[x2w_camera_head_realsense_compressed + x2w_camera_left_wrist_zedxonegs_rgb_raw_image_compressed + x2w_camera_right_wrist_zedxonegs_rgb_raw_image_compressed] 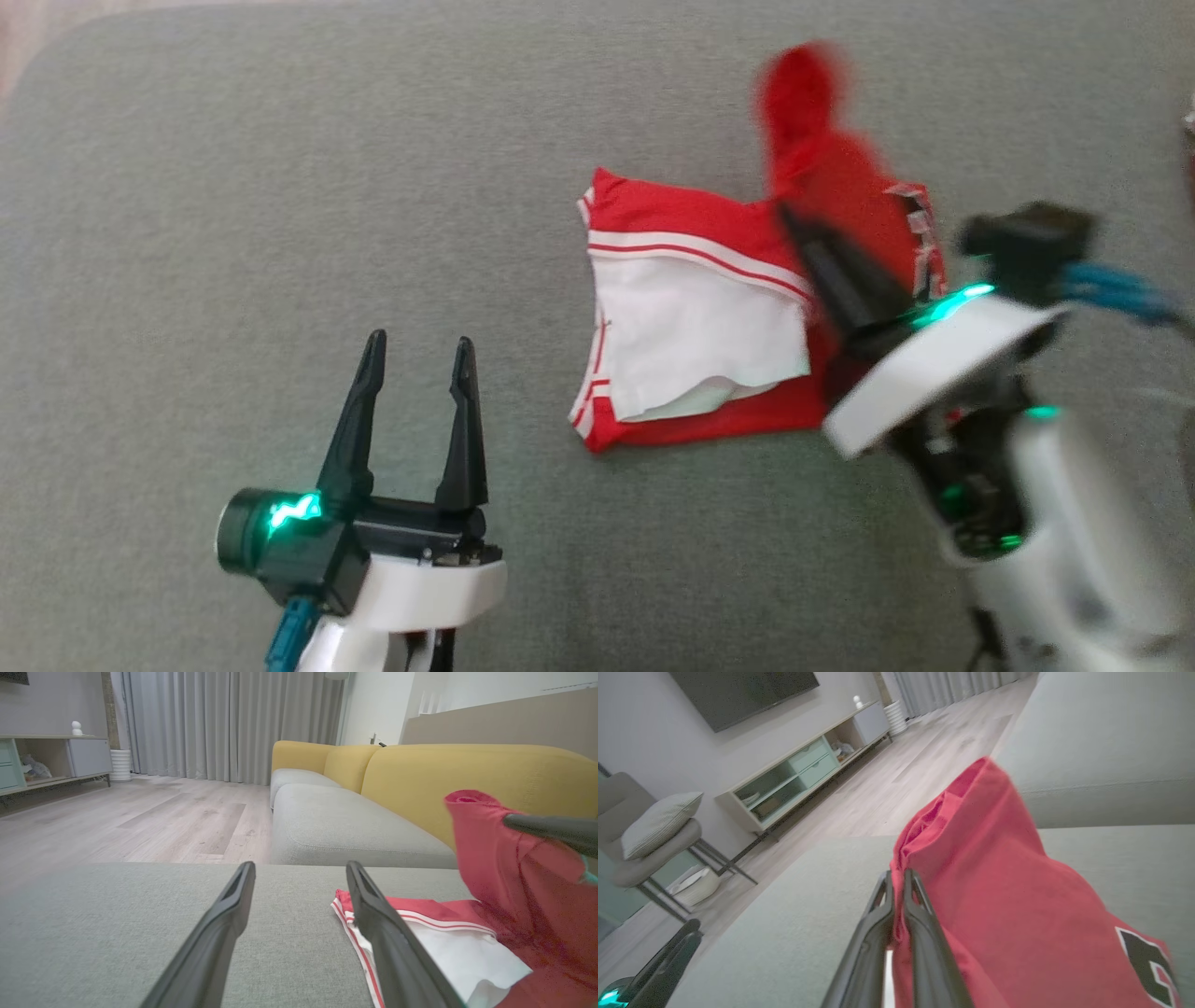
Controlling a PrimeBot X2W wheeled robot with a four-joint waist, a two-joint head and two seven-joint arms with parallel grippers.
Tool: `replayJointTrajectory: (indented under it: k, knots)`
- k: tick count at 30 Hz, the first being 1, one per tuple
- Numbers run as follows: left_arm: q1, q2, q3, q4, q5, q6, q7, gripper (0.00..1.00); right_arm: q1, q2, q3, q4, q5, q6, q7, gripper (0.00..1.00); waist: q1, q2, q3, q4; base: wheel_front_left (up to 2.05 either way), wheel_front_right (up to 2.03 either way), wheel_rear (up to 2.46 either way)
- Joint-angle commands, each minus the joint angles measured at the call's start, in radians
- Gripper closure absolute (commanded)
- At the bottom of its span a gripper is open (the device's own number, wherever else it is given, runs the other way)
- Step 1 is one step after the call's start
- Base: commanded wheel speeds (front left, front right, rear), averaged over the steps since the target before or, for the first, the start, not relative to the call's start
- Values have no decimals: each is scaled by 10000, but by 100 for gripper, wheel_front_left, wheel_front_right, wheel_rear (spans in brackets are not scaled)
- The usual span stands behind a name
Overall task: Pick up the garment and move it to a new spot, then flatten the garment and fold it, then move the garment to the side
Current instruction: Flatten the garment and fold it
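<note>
Grey fabric sofa cushion (187, 233) carries the red and white cloth garment (691, 336). Your right tool (898, 873) is clamped on its raised red flap (812, 140); left tool (420, 341) spread wide, empty. Risk: pinch slips, or pull drags the unpinned rest askew

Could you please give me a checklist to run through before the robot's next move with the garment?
1. Right gripper jaws shut on the garment's red flap: ok.
2. Flap raised off the rest: ok.
3. Left gripper open, apart from the garment: ok.
4. Garment lying flat: not ok, white layer rumpled.
5. Bare grey cushion beside it for spreading: ok.
6. How many layers are pinched: cannot tell.
</note>
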State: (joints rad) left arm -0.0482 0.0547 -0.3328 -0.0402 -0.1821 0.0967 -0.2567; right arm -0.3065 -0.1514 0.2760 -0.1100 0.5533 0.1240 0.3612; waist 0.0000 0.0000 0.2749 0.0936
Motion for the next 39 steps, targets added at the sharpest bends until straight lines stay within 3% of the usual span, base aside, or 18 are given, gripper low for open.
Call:
replayJointTrajectory:
  k: [1,9,10,11,19,24,29,33,39]
  knots:
    - [-139,-44,186,-291,-90,47,-51,0,-363,216,371,-185,-133,67,-39,100,0,0,-15,183,0,0,0]
    - [-243,-44,-132,-219,-238,104,-51,0,-688,844,1969,1459,-234,67,-460,100,0,0,116,717,0,0,0]
    - [-285,-44,-166,-218,-275,137,-51,0,-782,914,2119,1842,-165,67,-584,78,0,0,153,791,0,0,0]
    - [-302,-44,-183,-214,-291,147,-51,0,-817,939,2138,1993,-146,67,-654,0,0,0,160,822,0,0,0]
    - [-173,-45,-20,-163,-387,263,-51,0,-655,951,1072,1588,21,67,-1810,0,0,0,-170,660,0,0,0]
    - [32,-45,109,-70,-501,298,-51,0,-107,544,-63,1464,-93,67,-2907,0,0,0,-654,363,0,0,0]
    - [381,-45,435,209,-584,272,-51,0,774,64,-1070,1900,-413,67,-4681,0,0,0,-1417,-61,0,0,0]
    - [763,-45,734,581,-526,145,-51,0,1617,-291,-1148,2714,-801,67,-5822,0,0,0,-2100,-329,0,0,0]
    - [1327,-45,1293,1239,-412,-65,-51,0,2640,-270,-933,3505,-1299,67,-6218,0,0,0,-2819,-680,0,0,0]
